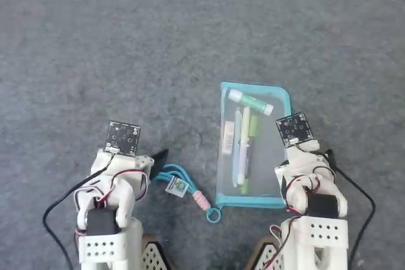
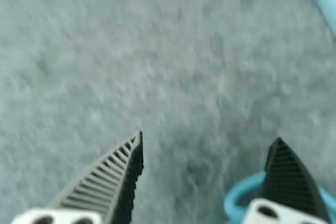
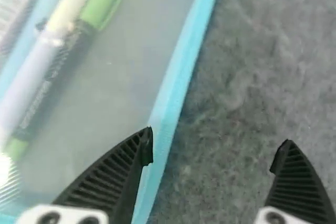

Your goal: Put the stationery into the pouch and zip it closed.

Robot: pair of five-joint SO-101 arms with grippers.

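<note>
A clear pouch with blue trim (image 1: 286,102) lies flat right of centre. Through its clear side I see several pens (image 1: 243,150), a glue stick (image 1: 250,102) and a small pink-labelled item (image 1: 228,137). A blue strap (image 1: 179,172) with a tag and pink beads trails from the ring at the pouch's near corner. My left gripper (image 2: 209,142) is open just above the carpet, with the strap loop (image 2: 239,198) by one finger. My right gripper (image 3: 217,139) is open astride the pouch's blue edge (image 3: 178,87), to the right of the pens (image 3: 63,61).
Grey carpet (image 1: 126,61) covers the whole table. The left arm (image 1: 117,181) and the right arm (image 1: 310,188) stand at the near edge, either side of the pouch. Whether the zip is shut cannot be told.
</note>
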